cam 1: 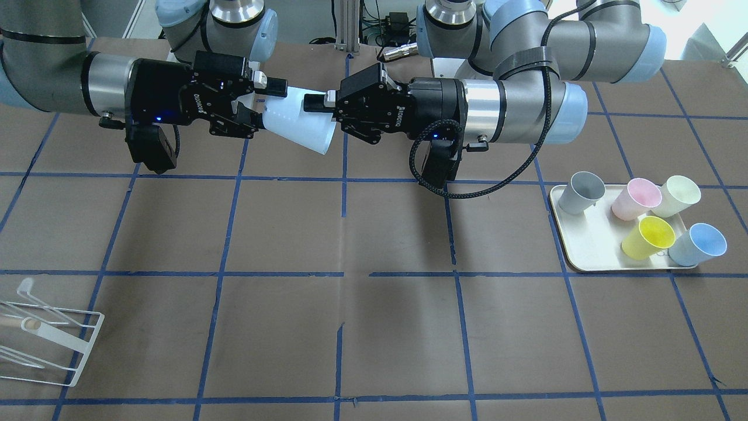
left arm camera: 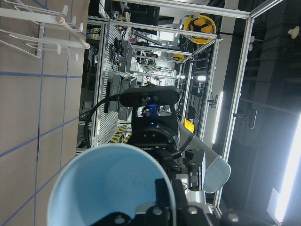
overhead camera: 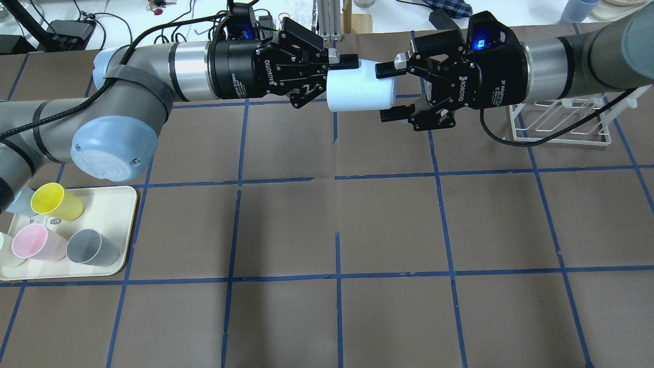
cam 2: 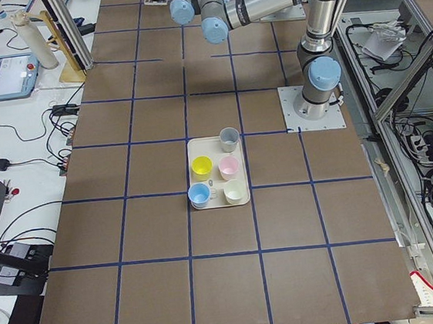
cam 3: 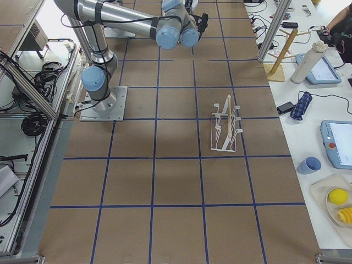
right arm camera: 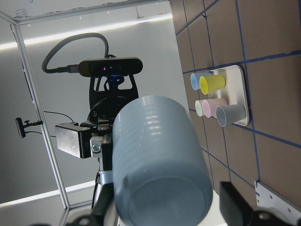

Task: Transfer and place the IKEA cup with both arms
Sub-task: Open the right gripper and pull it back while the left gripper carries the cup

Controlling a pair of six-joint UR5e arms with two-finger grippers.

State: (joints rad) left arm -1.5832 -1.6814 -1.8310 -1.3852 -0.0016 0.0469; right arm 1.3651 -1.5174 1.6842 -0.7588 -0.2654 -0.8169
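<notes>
Weighing next to nothing by the look of it, the IKEA cup point(overhead camera: 360, 87) is thin, smooth plastic. Its wall may flex under a hard squeeze and its taper may let it slip, so a snug hold square across the narrow base end seems best. It is pale light blue, matte and handleless, wider at the rim. It lies on its side in mid-air at the upper centre of the overhead view. The left gripper point(overhead camera: 331, 79) is clamped on the wall at the rim, with one finger inside the mouth. The right gripper point(overhead camera: 389, 92) has its jaws apart, straddling the base end; the right wrist view shows a small gap beside one finger.
</notes>
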